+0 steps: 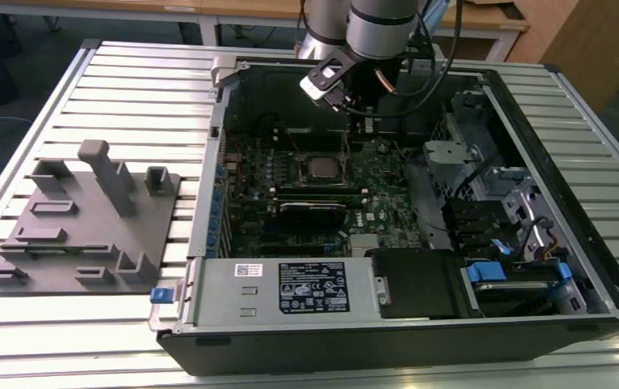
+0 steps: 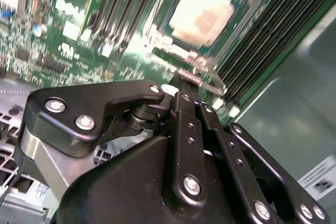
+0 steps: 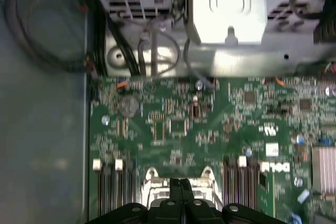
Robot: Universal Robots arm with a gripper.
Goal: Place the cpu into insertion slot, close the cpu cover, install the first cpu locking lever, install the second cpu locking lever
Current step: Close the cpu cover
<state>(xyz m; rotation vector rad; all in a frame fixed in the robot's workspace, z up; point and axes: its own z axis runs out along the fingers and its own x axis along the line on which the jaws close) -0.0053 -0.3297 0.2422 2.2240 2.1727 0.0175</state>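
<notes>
Your gripper (image 2: 187, 94) looms nearest in both wrist views, its black fingers (image 3: 176, 188) clenched together on nothing, just above the green motherboard (image 3: 173, 124). Near the tips, the cpu (image 1: 321, 168) sits in the insertion slot (image 1: 299, 166). You have the open computer case (image 1: 569, 243) lying on a slatted metal table (image 1: 125, 73), a grey fixture (image 1: 83, 219) at the exterior view's left, and wooden desks (image 1: 255, 8) on the far side.

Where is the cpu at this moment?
In the exterior view, the cpu lies in the insertion slot near the middle of the green motherboard, inside the open computer case.
</notes>
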